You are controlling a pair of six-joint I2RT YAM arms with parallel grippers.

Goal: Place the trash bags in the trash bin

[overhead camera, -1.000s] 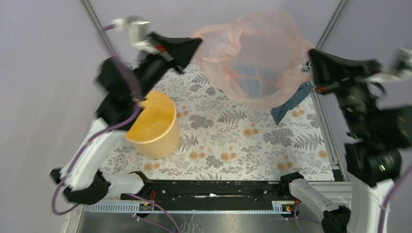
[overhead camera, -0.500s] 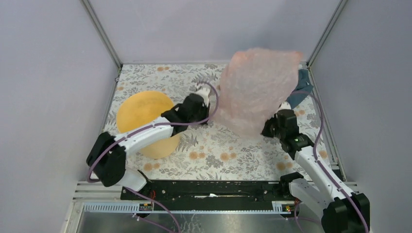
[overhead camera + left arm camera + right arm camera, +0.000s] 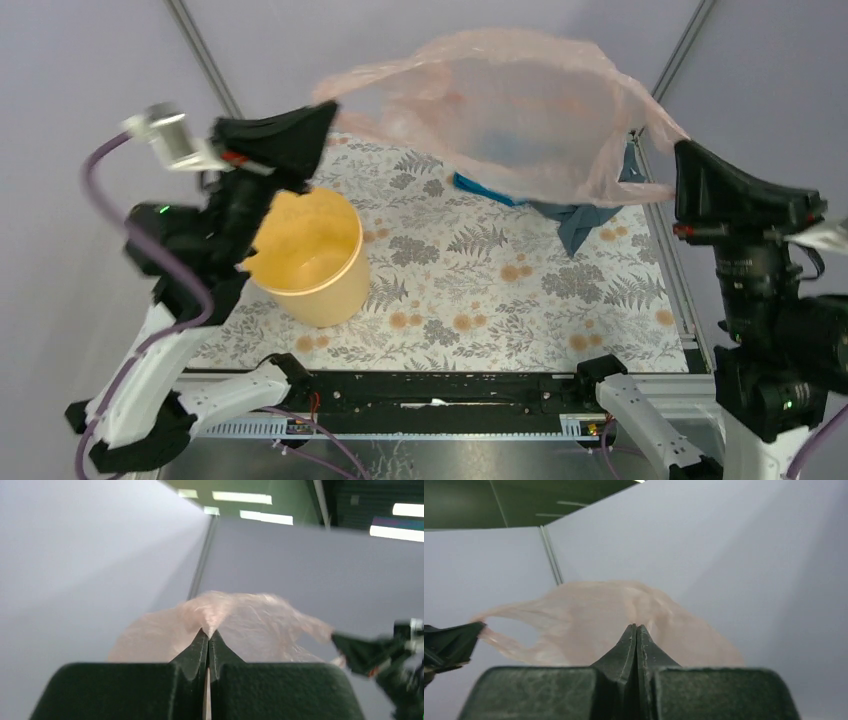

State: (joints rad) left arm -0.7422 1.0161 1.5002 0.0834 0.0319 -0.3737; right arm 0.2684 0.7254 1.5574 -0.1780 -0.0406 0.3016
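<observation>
The left gripper (image 3: 322, 118) is raised above the left side of the table. Its fingers are pressed together on one edge of the pale-pink trash bag (image 3: 520, 120). In the left wrist view, the two fingertips (image 3: 201, 642) meet with no gap, and a peak of wrinkled film rises from between them.

The right gripper (image 3: 684, 162) is raised at the right side at a similar height. It is likewise clamped on the opposite edge of the bag. In the right wrist view, its fingers meet at the tip with film bunched just beyond them.

The bag hangs in the air between the two grippers, over the far half of the table. It is stretched wide and sags in the middle. It does not touch the tabletop.

The yellow-orange trash bin (image 3: 322, 290) stands upright on the floral table cover (image 3: 480, 290), on the left side under the left arm. The bag is well apart from the bin, above and to its right.

A blue cloth (image 3: 585, 222) lies at the far right of the table, partly seen through the film.
</observation>
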